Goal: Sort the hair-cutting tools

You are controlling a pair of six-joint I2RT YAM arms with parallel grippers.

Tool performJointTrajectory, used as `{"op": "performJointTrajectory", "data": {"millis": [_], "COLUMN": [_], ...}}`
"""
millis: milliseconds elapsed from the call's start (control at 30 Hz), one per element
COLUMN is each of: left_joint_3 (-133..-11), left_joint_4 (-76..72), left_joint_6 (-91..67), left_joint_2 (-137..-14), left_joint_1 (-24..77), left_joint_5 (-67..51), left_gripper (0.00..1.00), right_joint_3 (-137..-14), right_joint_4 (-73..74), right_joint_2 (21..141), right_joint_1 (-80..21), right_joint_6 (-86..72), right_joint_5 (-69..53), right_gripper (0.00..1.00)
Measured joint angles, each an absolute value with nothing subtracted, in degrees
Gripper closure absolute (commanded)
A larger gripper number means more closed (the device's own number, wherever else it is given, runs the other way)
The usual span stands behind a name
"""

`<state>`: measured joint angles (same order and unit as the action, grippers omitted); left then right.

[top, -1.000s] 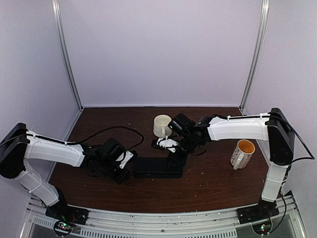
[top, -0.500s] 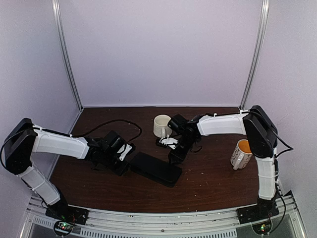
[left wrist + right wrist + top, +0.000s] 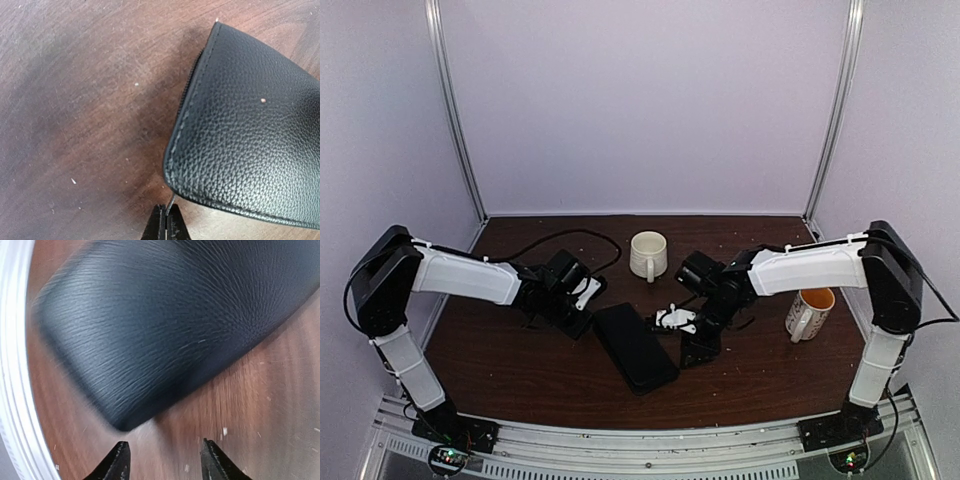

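No slim silver scissors and no thin black hair clips in sight in any of the three views. Presumably shut away inside the flat black rectangular case of grained leather [image 3: 635, 347], a guess from the zip alone. Lies flat on the dark brown wooden table [image 3: 520, 350], between the two arms, long axis slanting from far-left to near-right in the overhead view.

Left gripper [image 3: 166, 210]: pressed together, pinching a thin dark tab [image 3: 170, 200] running up to the case's rounded far-left corner, right at the end of the zip line. Most likely the zip's pull. Sits just off that corner, with the whole length of the case stretching away along the slant.

Right gripper [image 3: 164, 442]: spread, with nothing between the fingers but bare table. Hovers low, just beside the case's right long edge toward the near end, apparently not touching. Rounded corner of the case just ahead of the fingertips in the wrist view.

Both arms close to the case, the left already attached at the zip end. Coming move probably a pull along the zip line to open it, with the right gripper well placed to steady the opposite end.

White ceramic mug [image 3: 647, 254] just beyond the case's far end. Second mug, pale outside and orange-lined [image 3: 808, 310], well off to the right.

No brand, label or lettering legible anywhere. Faint marks on the second mug too small to read.
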<state>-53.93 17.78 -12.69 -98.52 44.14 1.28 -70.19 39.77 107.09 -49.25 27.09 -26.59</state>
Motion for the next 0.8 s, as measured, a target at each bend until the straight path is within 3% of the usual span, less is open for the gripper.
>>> {"op": "performJointTrajectory", "data": {"millis": [233, 533, 800], "left_joint_3": [-55.51, -56.71, -56.82], "left_joint_4": [17.34, 16.75, 16.75], "left_joint_6": [-11.16, -10.00, -9.67], "left_joint_2": [-100.22, -102.10, -102.13], "left_joint_1": [43.05, 43.05, 42.87], "left_joint_5": [0.14, -1.02, -1.37], "left_gripper": [1.00, 1.00, 1.00], "right_joint_3": [-67.11, -66.17, -66.15], "right_joint_4": [35.99, 32.10, 27.07], "right_joint_2": [95.90, 97.86, 102.26], "right_joint_1": [-54.15, -64.07, -67.57], "right_joint_6": [38.04, 48.90, 48.73], "right_joint_5": [-20.34, -14.85, -10.11], "right_gripper": [0.47, 0.46, 0.46]}}
